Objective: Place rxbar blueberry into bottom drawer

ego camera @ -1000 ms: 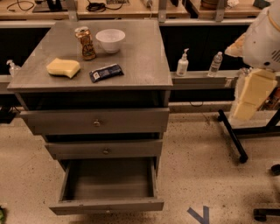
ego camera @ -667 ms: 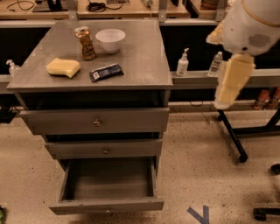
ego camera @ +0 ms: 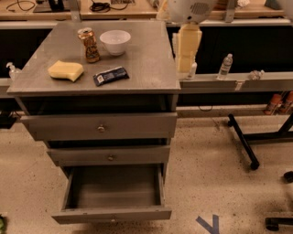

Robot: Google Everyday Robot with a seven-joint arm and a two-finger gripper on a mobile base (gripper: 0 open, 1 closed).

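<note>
The rxbar blueberry (ego camera: 111, 76), a dark navy bar with a white label patch, lies flat near the front middle of the grey cabinet top (ego camera: 146, 64). The bottom drawer (ego camera: 114, 214) is pulled open, and its grey inside shows nothing in it. My gripper (ego camera: 186, 67) hangs as a cream-coloured piece below the white arm joint (ego camera: 190, 9), just past the cabinet top's right edge. It is to the right of the bar and apart from it, and nothing shows in its hold.
A yellow sponge (ego camera: 66, 71), a brown can (ego camera: 89, 45) and a white bowl (ego camera: 115, 41) share the cabinet top. The two upper drawers (ego camera: 98, 127) are partly open. Bottles (ego camera: 226, 66) stand on a ledge to the right. A black stand leg (ego camera: 242, 141) lies on the floor.
The arm with the gripper has swung left, from the far right of the view to just beside the cabinet top's right edge. The bar and drawers have not moved.
</note>
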